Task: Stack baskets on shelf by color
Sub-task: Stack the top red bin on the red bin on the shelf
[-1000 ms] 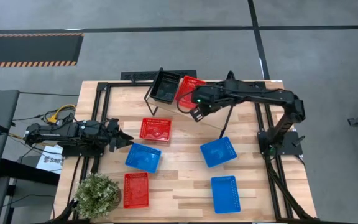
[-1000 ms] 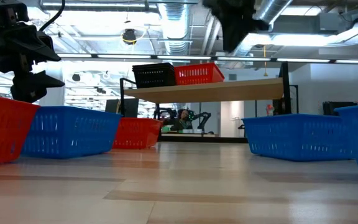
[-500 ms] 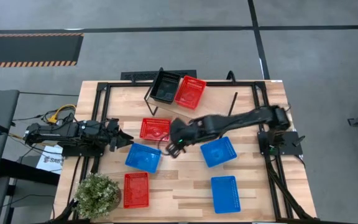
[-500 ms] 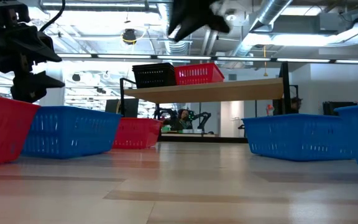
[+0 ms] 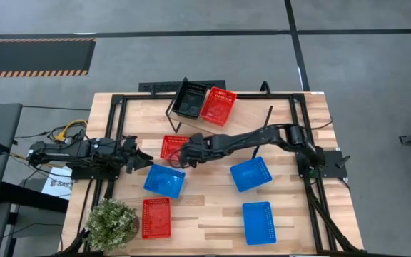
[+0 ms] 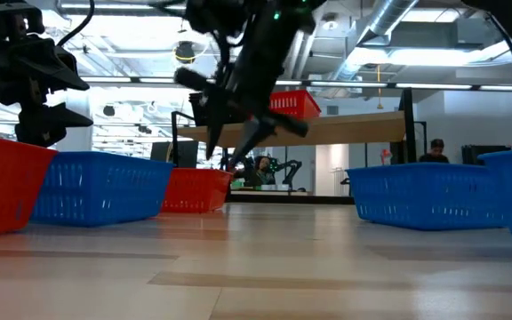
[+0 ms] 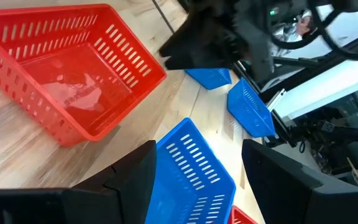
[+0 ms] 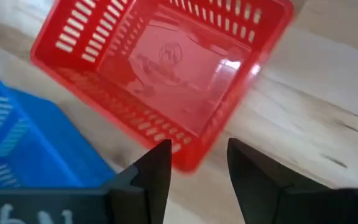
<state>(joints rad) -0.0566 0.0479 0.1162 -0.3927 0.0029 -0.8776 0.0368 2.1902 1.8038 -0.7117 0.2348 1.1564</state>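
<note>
The shelf [image 5: 252, 107] stands at the table's far edge, with a black basket [image 5: 189, 100] and a red basket [image 5: 218, 105] side by side on its left part. A second red basket [image 5: 171, 146] rests on its bottom in the middle of the table. My right gripper [image 8: 199, 163] hangs open over that basket's [image 8: 160, 68] right-hand rim, slanting down, and touches nothing. My left gripper [image 7: 197, 186] waits open at the table's left edge, pointing at a blue basket [image 5: 165, 180].
Two more blue baskets [image 5: 250, 173] [image 5: 258, 222] lie right of the middle, and a third red basket [image 5: 156, 217] lies near the front. A potted plant [image 5: 111, 223] stands at the near left corner. In the low view a person [image 6: 436, 147] shows in the room beyond.
My right gripper has swung away from the shelf's red basket, toward the table's left and near edges, and has come down. It now hangs low over the red basket in the middle. No basket has moved.
</note>
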